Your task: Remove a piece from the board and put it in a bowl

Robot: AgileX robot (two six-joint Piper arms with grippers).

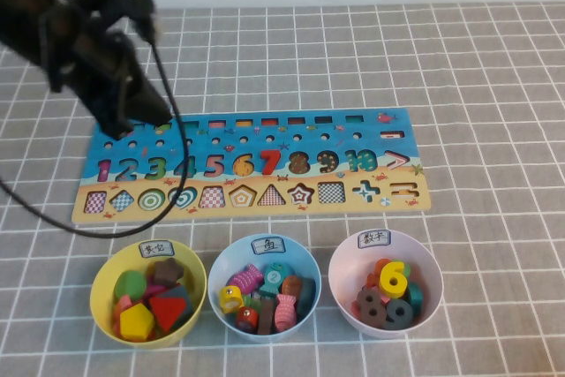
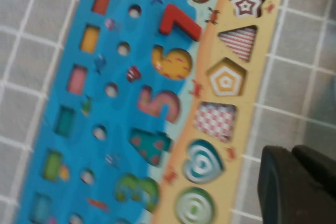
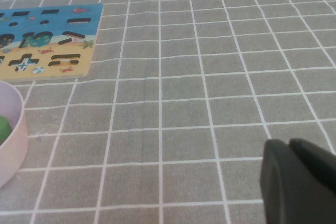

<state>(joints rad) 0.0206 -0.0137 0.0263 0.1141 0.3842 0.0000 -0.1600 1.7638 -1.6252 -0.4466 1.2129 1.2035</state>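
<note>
From the high view, the left gripper [image 1: 150, 116] hangs over the far left end of the board [image 1: 388, 196], its fingers together on nothing. The red 7 [image 1: 270, 163] sits in the numeral row, well off to the gripper's right and nearer the robot. It stands upright as read from the robot's side: top bar toward the far edge, stem running down toward the sandy strip, so its long axis lies across the board's short width. The yellow 6 [image 1: 244, 164] lies just beside it toward the gripper, and the dark 8 [image 1: 299, 163] lies just beside it on the other side. The pink bowl [image 1: 349, 293] stands near the board's near edge, farther right than the 7, with bare cloth between it and the board. A blue bowl [image 1: 229, 262] and a yellow bowl [image 1: 110, 271] stand in line with it toward the gripper's side.

In the left wrist view, the closed fingertips [image 2: 296, 187] sit over the checked cloth [image 2: 294, 77] just off the board's sandy edge. The 7 [image 2: 178, 22] lies ahead, across the shape slots.

In the right wrist view, the right gripper [image 3: 294, 182] is over open cloth, well apart from the board's end [image 3: 52, 40] and the pink bowl's rim [image 3: 16, 129]. It is closed on nothing.
</note>
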